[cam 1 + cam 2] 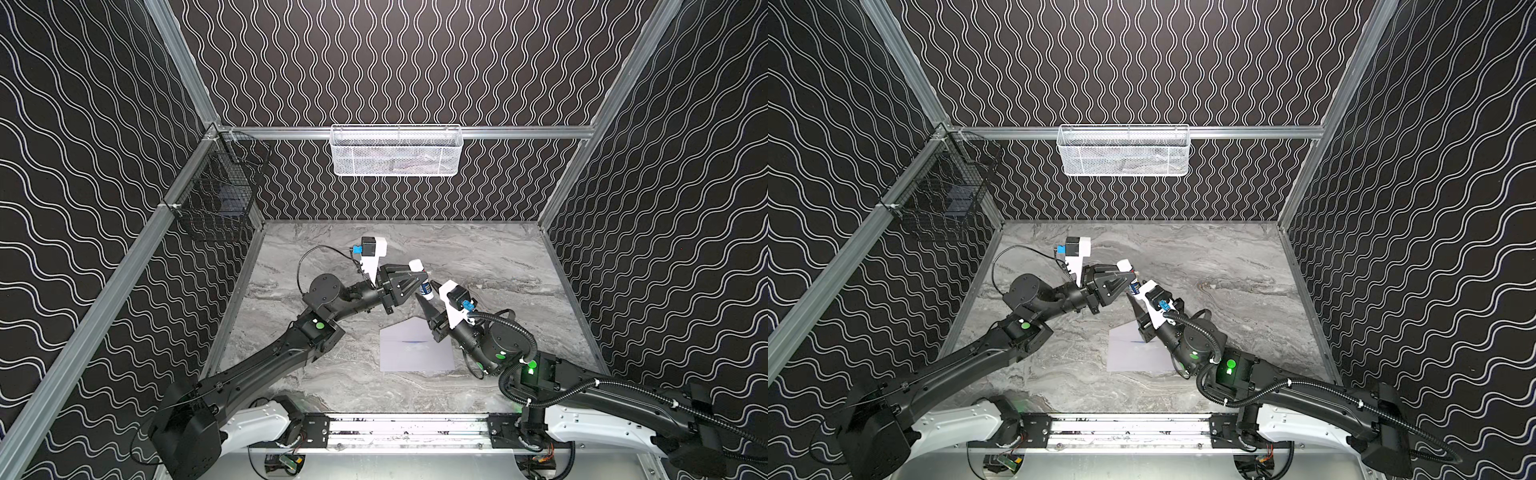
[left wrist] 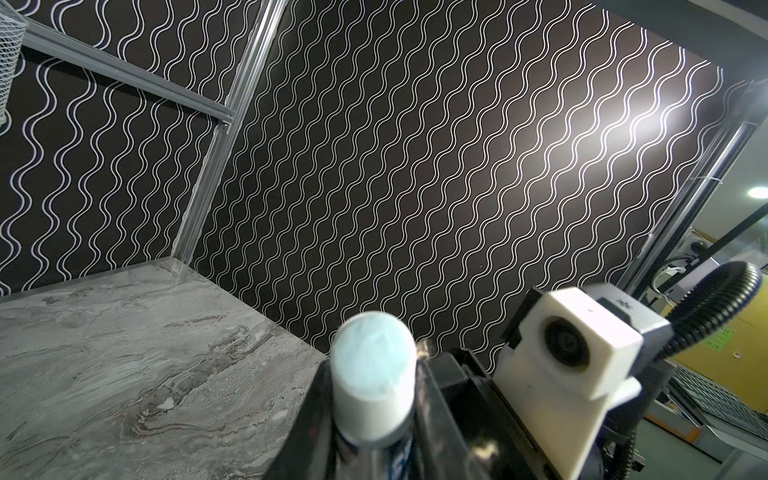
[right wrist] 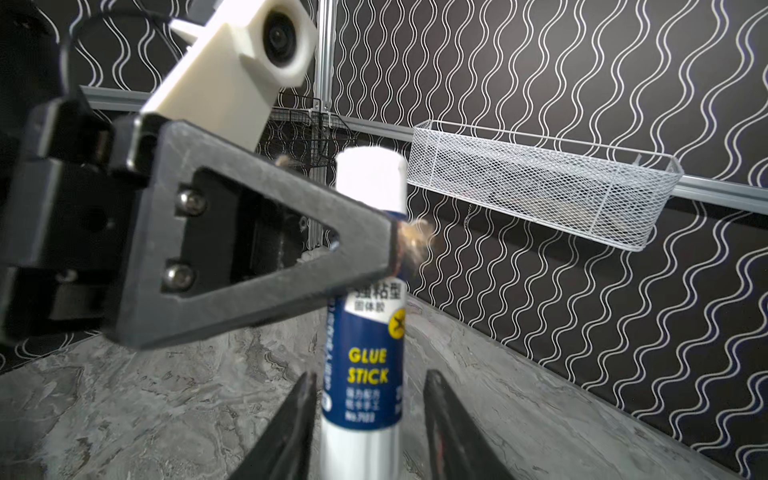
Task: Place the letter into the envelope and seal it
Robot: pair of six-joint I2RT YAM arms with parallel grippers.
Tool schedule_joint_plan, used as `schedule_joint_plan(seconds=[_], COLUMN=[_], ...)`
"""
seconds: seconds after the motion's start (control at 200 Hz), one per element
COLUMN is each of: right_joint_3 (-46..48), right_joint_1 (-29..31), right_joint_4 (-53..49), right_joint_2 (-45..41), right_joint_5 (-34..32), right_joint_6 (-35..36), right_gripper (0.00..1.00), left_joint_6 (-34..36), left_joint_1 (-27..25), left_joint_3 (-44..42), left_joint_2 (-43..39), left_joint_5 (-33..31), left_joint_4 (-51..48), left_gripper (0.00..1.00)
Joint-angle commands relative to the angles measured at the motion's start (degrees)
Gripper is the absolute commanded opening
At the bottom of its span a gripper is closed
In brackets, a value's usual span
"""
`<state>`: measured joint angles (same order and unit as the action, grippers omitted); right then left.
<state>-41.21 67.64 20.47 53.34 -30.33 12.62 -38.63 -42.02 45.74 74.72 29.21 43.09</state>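
The envelope (image 1: 415, 353) (image 1: 1133, 353) lies flat on the marble table near the front, its flap side up. The letter is hidden, apart from a thin blue streak at the flap line. Above the table, behind the envelope, my left gripper (image 1: 424, 277) (image 2: 372, 370) is shut on a blue and white glue stick (image 1: 416, 266) (image 3: 370, 332), which stands roughly upright with its white end up. My right gripper (image 1: 427, 291) (image 3: 370, 376) reaches up to the stick's lower end. Its jaws flank the tube: one finger is at the tube, the other stands a little apart.
A white mesh basket (image 1: 396, 150) hangs on the back wall rail. A black wire basket (image 1: 216, 195) hangs at the back left corner. Patterned walls close in the table (image 1: 519, 270) on three sides. The right arm's wrist reaches over the envelope's right corner.
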Motion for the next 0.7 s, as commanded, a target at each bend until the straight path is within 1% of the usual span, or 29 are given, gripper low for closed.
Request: schedule_joint_plan(seconds=[0.0,0.045,0.23,0.32,0.35,0.41,0.445,0.485,0.525,0.591,0.656,0.696], right_joint_3=[-0.9,-1.3,-2.2,-2.7,-2.9,-3.3,-3.8,-4.5,-5.5,-7.4,-8.1,-8.4], right_joint_1=[-0.1,-0.1,-0.3,-0.4,-0.5,-0.7,-0.8,-1.3,-1.9,-3.8,-6.4,-8.2], right_joint_4=[-1.2,-1.5,-3.1,-3.9,-4.2,-4.9,-5.9,-7.2,-9.0,-11.4,-10.8,-10.3], right_joint_2=[-0.1,0.0,0.5,0.6,0.6,0.6,0.5,0.4,0.1,-1.0,-2.5,-3.1], right_joint_5=[1.0,1.1,2.6,3.4,4.0,5.6,7.2,10.2,15.2,27.2,39.9,46.3], right_joint_6=[-1.7,-2.0,-3.2,-3.7,-3.9,-4.4,-5.0,-5.7,-6.2,-8.8,-12.7,-14.8], right_gripper=[0.3,0.26,0.24,0.19,0.16,0.06,0.04,0.01,0.0,0.0,0.0,0.0], left_joint_6=[0.9,0.9,1.1,1.3,1.3,1.5,1.5,1.7,2.0,2.7,3.4,3.7], left_joint_1=[0.1,0.1,0.1,0.1,0.1,0.1,0.0,0.1,0.1,0.1,0.1,0.1], left_joint_3=[0.0,0.0,0.1,0.2,0.1,0.3,0.5,0.6,0.7,1.0,1.2,1.5], left_joint_2=[-0.2,-0.3,-0.2,-0.2,-0.1,0.1,0.1,0.1,0.1,-0.1,-0.4,-0.5], left_joint_5=[0.5,0.5,0.4,0.4,0.5,0.7,0.9,1.2,1.7,2.3,2.9,3.3], left_joint_4=[0.8,0.8,0.7,0.6,0.6,0.6,0.4,0.3,0.1,-1.0,-1.7,-2.0], left_gripper=[0.0,0.0,0.0,0.0,0.0,0.0,0.0,0.0,0.0,0.0,0.0,0.0])
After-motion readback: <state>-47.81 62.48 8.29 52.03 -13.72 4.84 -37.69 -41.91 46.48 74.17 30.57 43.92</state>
